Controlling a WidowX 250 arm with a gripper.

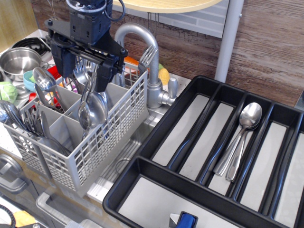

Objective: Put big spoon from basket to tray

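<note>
Black plastic fills the lower right of the frame: the tray point(156, 124), its long grey-lined compartments running up toward the right, with a crosswise compartment along the bottom edge holding a small blue object point(186, 220). Two spoons point(240, 140) already lie together in one long compartment, bowls toward the upper right. At centre left stands the grey lattice basket point(102, 147), its square compartments crowded with upright cutlery. The big spoon point(97, 108) stands bowl-down in the compartment nearest the basket's middle, beside another like it, its slim handle rising toward the gripper point(85, 59) at upper left. The jaws are open, not clamped on that handle; dark fingers and neighbouring cutlery overlap there. Judgement: the spoon is stiff polished steel, light to moderate in weight, and slippery. The handle's upper part is the sensible hold, square across the flat. Neighbouring spoons may snag on a lift. Behind the basket stand a steel tap point(142, 42) and, far left, a steel pot point(16, 59).
</note>
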